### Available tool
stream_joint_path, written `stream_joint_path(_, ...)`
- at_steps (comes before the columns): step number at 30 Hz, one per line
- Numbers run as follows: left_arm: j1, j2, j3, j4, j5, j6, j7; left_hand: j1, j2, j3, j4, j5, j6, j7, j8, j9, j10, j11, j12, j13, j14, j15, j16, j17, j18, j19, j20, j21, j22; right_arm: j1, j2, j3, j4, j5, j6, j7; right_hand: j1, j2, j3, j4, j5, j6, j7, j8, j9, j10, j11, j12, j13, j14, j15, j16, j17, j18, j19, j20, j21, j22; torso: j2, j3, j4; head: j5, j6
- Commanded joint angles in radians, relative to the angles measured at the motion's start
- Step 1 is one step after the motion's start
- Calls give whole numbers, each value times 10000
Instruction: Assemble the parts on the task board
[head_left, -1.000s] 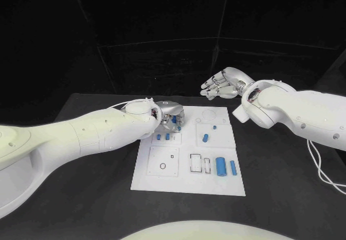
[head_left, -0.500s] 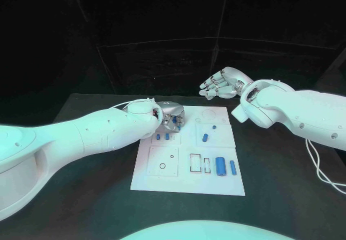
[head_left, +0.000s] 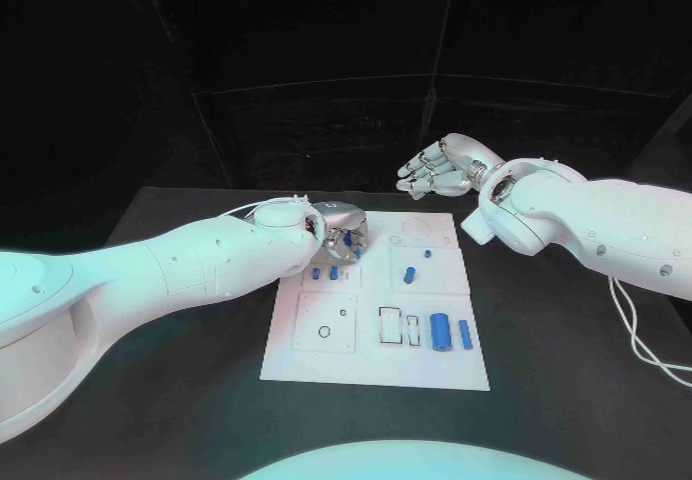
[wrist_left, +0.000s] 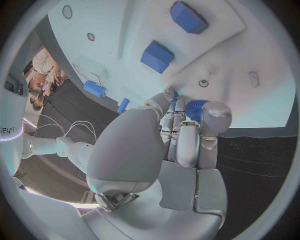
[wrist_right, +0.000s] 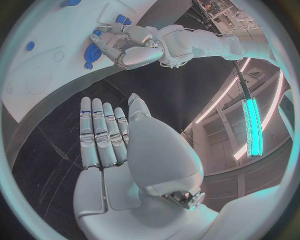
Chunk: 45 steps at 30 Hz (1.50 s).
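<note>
The white task board (head_left: 368, 360) lies in the middle of the black table. My left hand (head_left: 340, 233) is curled over the board's far left corner. It grips a small blue part (wrist_left: 195, 108) between thumb and fingers, and the part is down at the board's surface (wrist_left: 250, 45). From the right wrist view a round blue part (wrist_right: 94, 51) sits under the left hand (wrist_right: 128, 44). My right hand (head_left: 438, 168) hovers above the board's far edge, fingers straight and apart, holding nothing (wrist_right: 109, 145).
Two small blue parts (head_left: 325, 271) lie just near of the left hand. Two more (head_left: 417, 266) rest in the middle right field. A blue cylinder (head_left: 440, 331) and a slim blue pin (head_left: 466, 335) lie at the near right, beside a black-outlined slot (head_left: 391, 325).
My right hand has stayed in place above the far edge. The left hand stays at the same spot on the board.
</note>
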<state>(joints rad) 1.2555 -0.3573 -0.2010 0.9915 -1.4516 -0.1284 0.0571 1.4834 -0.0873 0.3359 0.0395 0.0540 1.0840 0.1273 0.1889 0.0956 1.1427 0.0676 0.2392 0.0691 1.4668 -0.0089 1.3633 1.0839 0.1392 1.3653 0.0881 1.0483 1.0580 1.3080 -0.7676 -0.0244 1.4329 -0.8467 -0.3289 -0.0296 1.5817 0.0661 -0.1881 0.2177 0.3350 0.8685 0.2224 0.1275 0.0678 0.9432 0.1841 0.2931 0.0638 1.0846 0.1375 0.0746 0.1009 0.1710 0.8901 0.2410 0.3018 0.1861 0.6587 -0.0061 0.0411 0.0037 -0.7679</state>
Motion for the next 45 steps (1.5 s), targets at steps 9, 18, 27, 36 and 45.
stream_joint_path(9, -50, -363, 76, 459, 300, -953, 160, -9, -18, 651, -278, 25, 347, 9, -41, 39, 440, -69, -261, 42, 168, -118, 38, -114, -228, 158, -56, 302, 336, 23, 11, 7, -13, 15, 43, 111, -12, 14, 5, -41, -1, -51, 245, -46, -2, -85, 17, -34, -11, -43, 46, -40, -22, 83, 57, 49, -64, -24, -9, -3, 14, -22, 53)
stream_joint_path(18, -52, -802, 563, 1072, 944, -1130, 123, -112, -75, 772, -323, 23, 377, 25, -84, 33, 495, -59, -357, 44, 155, -114, 10, -212, -231, 157, -58, 318, 368, 23, 0, 7, -73, 15, 34, 123, -20, 20, 9, -42, -1, -49, 246, -45, 0, -86, 18, -30, -11, -40, 47, -38, -35, 84, 64, 51, -77, -33, -20, -3, 40, -20, 130)
stream_joint_path(27, -45, -1569, 792, 1778, 1063, -878, -92, -197, -127, 823, -345, 21, 402, 24, -107, 32, 538, -59, -410, 50, 151, -111, 3, -246, -235, 157, -55, 332, 393, 22, -35, 7, -104, 15, 32, 124, -20, 20, 9, -42, -1, -49, 246, -45, 0, -86, 18, -30, -11, -40, 47, -38, -35, 84, 64, 51, -77, -33, -34, -2, 87, -33, 212)
stream_joint_path(36, -48, -2160, 811, 2062, 1080, -290, -302, -354, -196, 859, -339, 17, 433, 11, -139, 31, 594, -65, -482, 61, 144, -110, -8, -297, -233, 150, -54, 333, 412, 22, -64, 6, -111, 15, 57, 121, -20, 20, 9, -42, -1, -49, 246, -45, 0, -86, 18, -30, -11, -40, 47, -38, -35, 84, 64, 51, -77, -33, -11, -8, 49, 25, 203)
stream_joint_path(45, -92, -2205, 803, 1895, 1082, -147, -378, -386, -210, 864, -336, 18, 438, 7, -147, 30, 602, -66, -498, 62, 142, -111, -10, -305, -233, 148, -53, 331, 414, 21, -45, 6, -121, 15, 73, 123, -27, 32, 18, -45, 2, -48, 246, -44, 1, -89, 18, -27, -11, -41, 48, -37, -50, 85, 70, 52, -93, -43, -10, -1, 15, 84, 196)
